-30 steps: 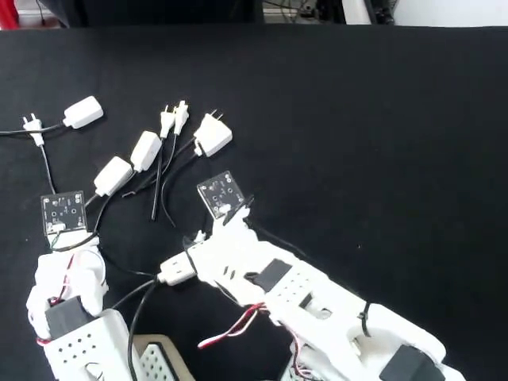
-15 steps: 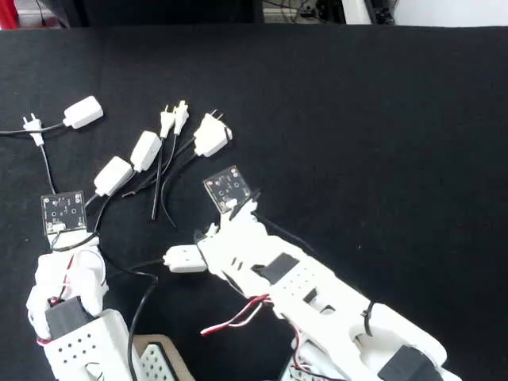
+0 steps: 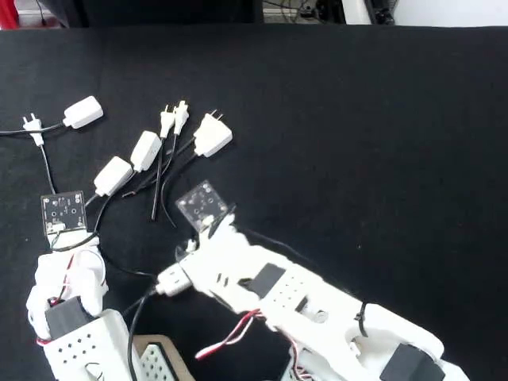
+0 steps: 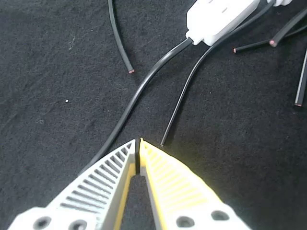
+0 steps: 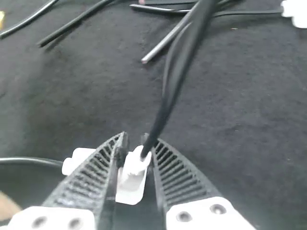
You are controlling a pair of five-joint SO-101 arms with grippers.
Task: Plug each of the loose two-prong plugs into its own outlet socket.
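In the right wrist view my right gripper [image 5: 134, 139] is shut on a small white plug [image 5: 130, 175] whose black cable [image 5: 177, 72] runs away from it. From above, that gripper [image 3: 189, 248] sits at the table's near middle. A white socket body [image 3: 171, 279] lies against its left side; I cannot tell if the two are joined. My left gripper [image 4: 139, 142] is shut with nothing between its fingers, over a black cable [image 4: 144, 86] that leads to a white socket [image 4: 218, 19]. Two loose plugs [image 3: 174, 119] and a larger plug [image 3: 212, 136] lie farther back.
Two more white sockets [image 3: 145, 149] [image 3: 113, 175] lie left of centre, and another socket [image 3: 83, 112] with a small plug [image 3: 32, 125] is at the far left. Black cables [image 3: 159, 186] cross between them. The left arm [image 3: 67, 302] stands at the near left. The table's right half [image 3: 381, 143] is bare black cloth.
The right arm first shifted slightly away, then swung left and toward the near edge, carrying the plug and the white socket body with it. The left arm has stayed still.
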